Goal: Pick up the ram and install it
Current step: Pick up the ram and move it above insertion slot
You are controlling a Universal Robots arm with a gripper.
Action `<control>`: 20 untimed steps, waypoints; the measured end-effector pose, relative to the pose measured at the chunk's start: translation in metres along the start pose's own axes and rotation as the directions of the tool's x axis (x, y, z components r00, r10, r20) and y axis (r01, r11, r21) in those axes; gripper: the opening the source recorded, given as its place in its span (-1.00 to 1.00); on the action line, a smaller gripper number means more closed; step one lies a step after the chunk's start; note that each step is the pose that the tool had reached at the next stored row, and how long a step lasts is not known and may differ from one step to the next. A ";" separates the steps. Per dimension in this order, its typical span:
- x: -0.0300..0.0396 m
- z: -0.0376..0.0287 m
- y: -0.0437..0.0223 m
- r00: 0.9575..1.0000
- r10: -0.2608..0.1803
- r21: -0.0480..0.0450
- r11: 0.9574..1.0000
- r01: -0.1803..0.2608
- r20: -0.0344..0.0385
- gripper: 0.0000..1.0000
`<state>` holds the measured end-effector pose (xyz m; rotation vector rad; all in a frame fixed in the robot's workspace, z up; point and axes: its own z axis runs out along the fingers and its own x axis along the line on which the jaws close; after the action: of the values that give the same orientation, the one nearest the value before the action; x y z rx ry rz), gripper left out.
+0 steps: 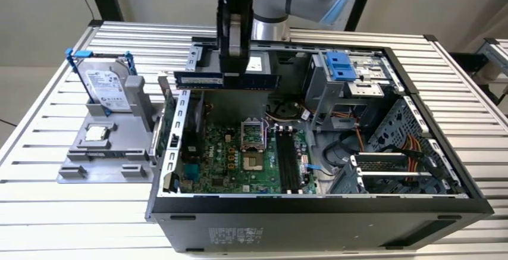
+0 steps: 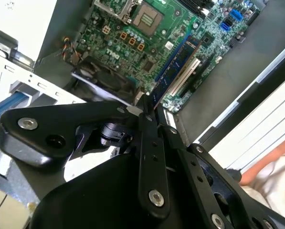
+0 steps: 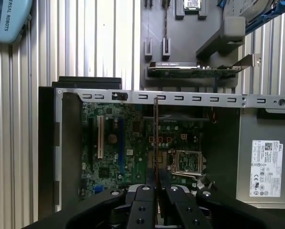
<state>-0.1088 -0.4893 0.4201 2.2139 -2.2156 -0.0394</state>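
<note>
The ram, a long bluish-green stick, hangs level above the back of the open computer case. My gripper is shut on its middle. In the first wrist view the ram shows edge-on as a thin line running out from the gripper, over the green motherboard. The second wrist view has the ram reaching out from the gripper above the board. The black memory slots lie lower down on the motherboard, to the exterior view's right of the processor socket.
A grey holder on the exterior view's left carries a silver hard drive with a blue bracket and a small square processor chip. Drive cages and cables crowd the case's right side. The slatted metal table surrounds the case.
</note>
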 end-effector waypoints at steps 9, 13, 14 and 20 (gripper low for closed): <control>0.0000 -0.0004 -0.0149 1.000 0.000 -0.001 1.000 0.000 0.000 -1.00; 0.0000 -0.0005 -0.0202 1.000 0.000 0.000 1.000 0.000 0.000 -1.00; 0.0000 -0.0006 -0.0215 1.000 0.000 -0.001 1.000 0.000 0.000 -1.00; 0.0000 -0.0007 -0.0283 1.000 0.000 0.000 1.000 0.000 -0.001 -1.00</control>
<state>-0.0805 -0.4893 0.4201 2.2131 -2.2150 -0.0388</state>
